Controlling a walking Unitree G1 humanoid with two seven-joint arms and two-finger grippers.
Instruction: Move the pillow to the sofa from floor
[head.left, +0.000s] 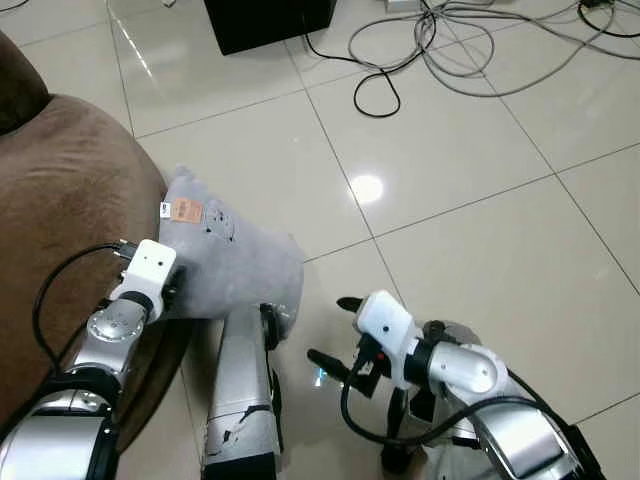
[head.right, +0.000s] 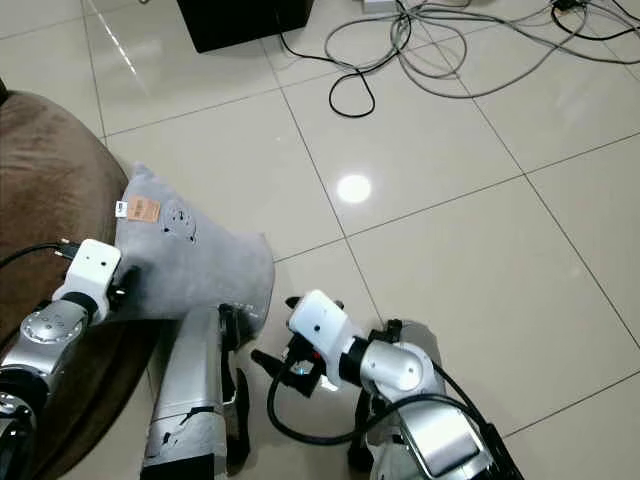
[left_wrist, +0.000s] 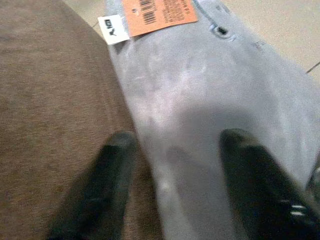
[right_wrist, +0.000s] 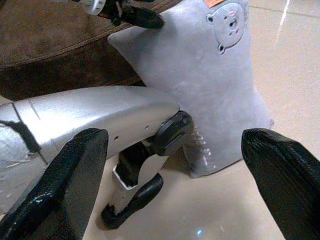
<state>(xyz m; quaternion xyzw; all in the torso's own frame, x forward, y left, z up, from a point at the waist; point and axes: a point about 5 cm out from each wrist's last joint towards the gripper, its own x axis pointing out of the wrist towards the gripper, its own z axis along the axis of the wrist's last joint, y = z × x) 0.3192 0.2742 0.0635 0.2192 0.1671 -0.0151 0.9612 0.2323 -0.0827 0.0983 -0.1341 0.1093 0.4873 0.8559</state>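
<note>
Grey pillow (head.left: 235, 265), bear face and orange tag, straddled by spread left gripper (left_wrist: 175, 165) beside brown sofa (head.left: 60, 200); right gripper (right_wrist: 170, 185) held wide.

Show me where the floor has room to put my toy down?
Bare tiles stretch between the grey pillow and the cables, right of the brown sofa. It is crowded by the sofa edge, where the left end effector straddles the pillow and the right end effector hovers.
</note>
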